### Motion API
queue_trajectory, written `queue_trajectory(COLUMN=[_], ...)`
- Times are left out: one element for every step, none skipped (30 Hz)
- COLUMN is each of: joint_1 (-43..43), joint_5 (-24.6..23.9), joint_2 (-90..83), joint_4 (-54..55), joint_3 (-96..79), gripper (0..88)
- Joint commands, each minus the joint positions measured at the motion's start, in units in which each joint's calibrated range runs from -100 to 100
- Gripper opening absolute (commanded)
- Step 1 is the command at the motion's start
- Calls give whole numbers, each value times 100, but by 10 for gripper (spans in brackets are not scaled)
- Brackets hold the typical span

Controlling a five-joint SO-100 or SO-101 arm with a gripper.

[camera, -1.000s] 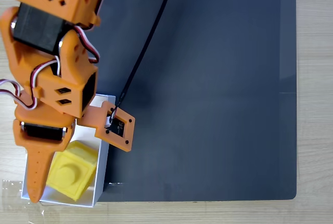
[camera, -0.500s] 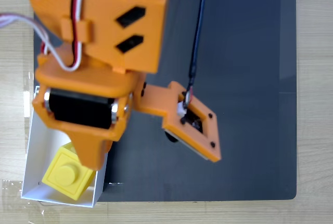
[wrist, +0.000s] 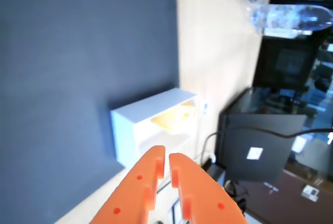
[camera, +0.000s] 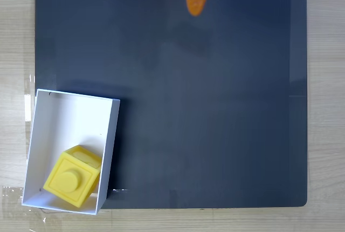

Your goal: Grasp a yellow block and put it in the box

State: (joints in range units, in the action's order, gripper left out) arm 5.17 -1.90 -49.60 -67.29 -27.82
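Gripper: orange plastic, matt, looks 3D-printed, fingers nearly touching. Just beyond its tips, box: thin white walls, smooth matt, card or plastic, can't tell which. Yellow block inside it: smooth plastic, slight sheen. Mat under the claw: dark grey, matt, even. Table around it: light wood grain, smooth.
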Motion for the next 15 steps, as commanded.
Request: queue_trajectory(joint_1=[-4,-4,-4,5,5,5,13,207,333,476,619,779,930,1023,1048], joint_5=[17,17,17,17,17,17,17,17,17,17,17,17,17,17,17], joint_2=[-1345,-1676,-2015,-2354,-2676,-2981,-3252,-3718,-3879,-4006,-4108,-4176,-4260,-4345,-4404], joint_4=[-8,1,10,27,18,-17,-17,-25,-25,-25,-25,-34,-43,-43,-104], joint_3=[-1655,-2116,-2568,-3011,-3437,-3871,-4296,-5056,-5336,-5608,-5852,-6078,-6295,-6376,-6376], gripper=[14,14,14,14,14,14,11,11,11,11,11,10,10,10,10])
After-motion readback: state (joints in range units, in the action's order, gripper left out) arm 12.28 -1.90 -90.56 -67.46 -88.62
